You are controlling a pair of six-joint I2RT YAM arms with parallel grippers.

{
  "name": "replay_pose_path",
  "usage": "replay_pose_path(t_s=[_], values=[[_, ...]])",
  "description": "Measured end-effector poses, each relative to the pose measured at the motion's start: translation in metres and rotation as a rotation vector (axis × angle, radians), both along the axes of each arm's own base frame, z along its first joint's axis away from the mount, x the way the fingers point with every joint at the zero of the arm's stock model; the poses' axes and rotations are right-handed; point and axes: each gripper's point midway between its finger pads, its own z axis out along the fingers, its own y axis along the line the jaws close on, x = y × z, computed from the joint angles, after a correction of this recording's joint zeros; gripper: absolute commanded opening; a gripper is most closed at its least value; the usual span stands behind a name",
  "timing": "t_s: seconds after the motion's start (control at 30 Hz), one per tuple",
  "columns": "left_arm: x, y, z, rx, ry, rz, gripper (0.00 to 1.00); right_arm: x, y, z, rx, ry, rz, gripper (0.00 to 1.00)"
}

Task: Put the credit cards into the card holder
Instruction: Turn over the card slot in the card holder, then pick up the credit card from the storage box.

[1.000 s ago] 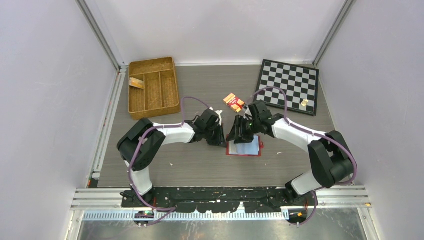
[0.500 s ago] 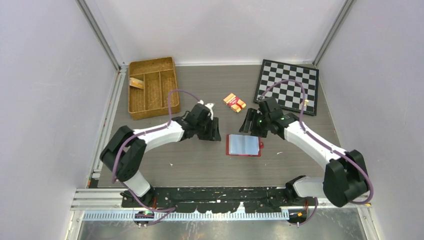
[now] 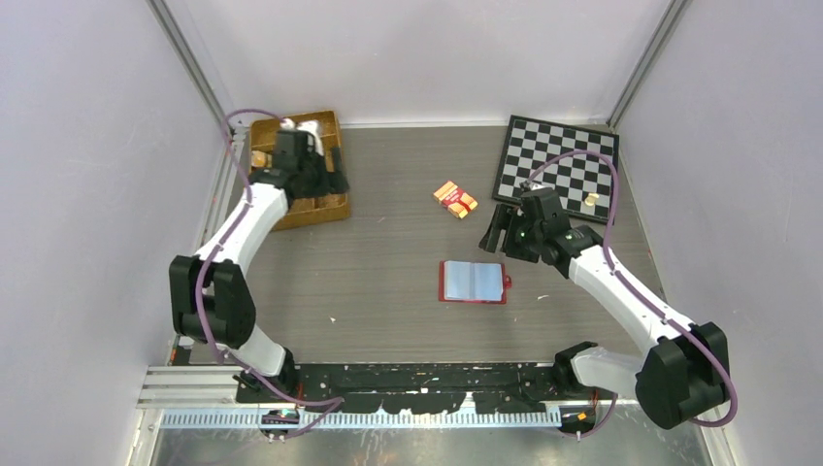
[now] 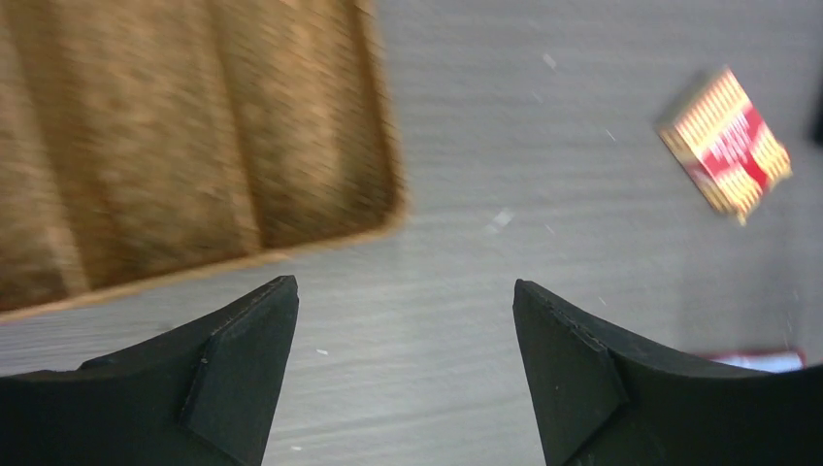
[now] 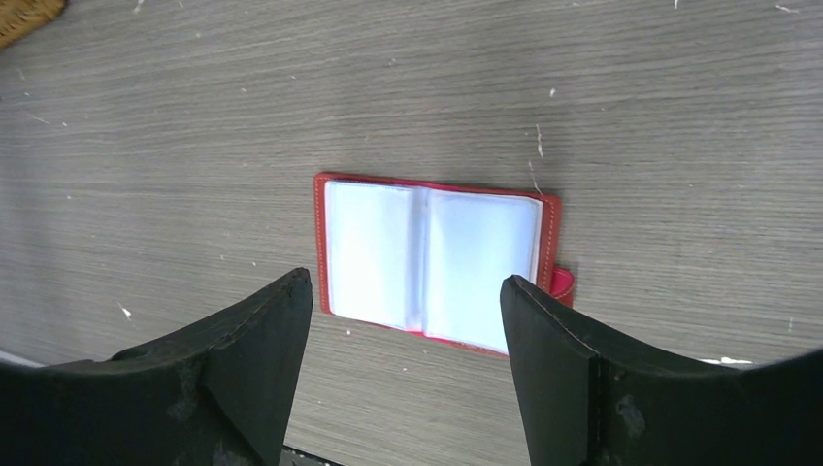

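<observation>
The card holder (image 3: 474, 282) lies open on the table, dark red with pale bluish sleeves facing up (image 5: 432, 257); its edge also shows in the left wrist view (image 4: 767, 358). My right gripper (image 3: 496, 233) hovers just behind and right of it, open and empty (image 5: 406, 282). My left gripper (image 3: 337, 183) is over the right side of the wicker tray (image 3: 303, 124), open with nothing between its fingers (image 4: 404, 291). A tan flat card (image 3: 259, 158), apparently one of the credit cards, lies in the tray's left compartment, partly hidden by my left arm.
An orange-and-red banded pack (image 3: 455, 199) lies behind the card holder and also shows in the left wrist view (image 4: 726, 146). A chessboard (image 3: 560, 165) sits at the back right with a small tan piece (image 3: 590, 199) on it. Walls close in both sides.
My left arm swung away from the card holder to the back left over the wicker tray, and its jaws opened. My right gripper drew back from the card holder and opened wider.
</observation>
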Motion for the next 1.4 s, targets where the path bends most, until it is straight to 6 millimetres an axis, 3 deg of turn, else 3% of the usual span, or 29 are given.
replay_pose_path(t_s=[0.1, 0.23, 0.4, 0.53, 0.67, 1.0, 1.2, 1.4], values=[[0.023, 0.050, 0.014, 0.017, -0.055, 0.105, 0.85, -0.003, -0.005, -0.005, -0.014, 0.002, 0.001, 0.78], [0.049, 0.118, 0.012, 0.030, -0.109, 0.239, 0.83, -0.003, -0.009, -0.005, -0.018, -0.002, -0.006, 0.78], [0.074, 0.192, -0.020, 0.008, -0.111, 0.368, 0.81, -0.003, -0.013, -0.003, -0.017, -0.014, -0.013, 0.78], [0.080, 0.230, -0.048, -0.010, -0.088, 0.429, 0.81, -0.004, -0.015, -0.002, -0.015, -0.016, -0.020, 0.78], [0.091, 0.245, -0.058, -0.023, -0.089, 0.430, 0.81, -0.004, -0.016, -0.002, -0.014, -0.015, -0.025, 0.78], [0.161, 0.264, -0.053, -0.001, -0.167, 0.337, 0.82, -0.006, -0.016, -0.004, -0.003, 0.002, -0.043, 0.78], [0.181, 0.270, -0.074, 0.006, -0.131, 0.313, 0.82, -0.010, -0.019, -0.004, -0.004, 0.017, -0.064, 0.78], [0.187, 0.273, -0.097, 0.011, -0.074, 0.297, 0.77, -0.012, -0.023, -0.002, -0.009, 0.018, -0.089, 0.78]])
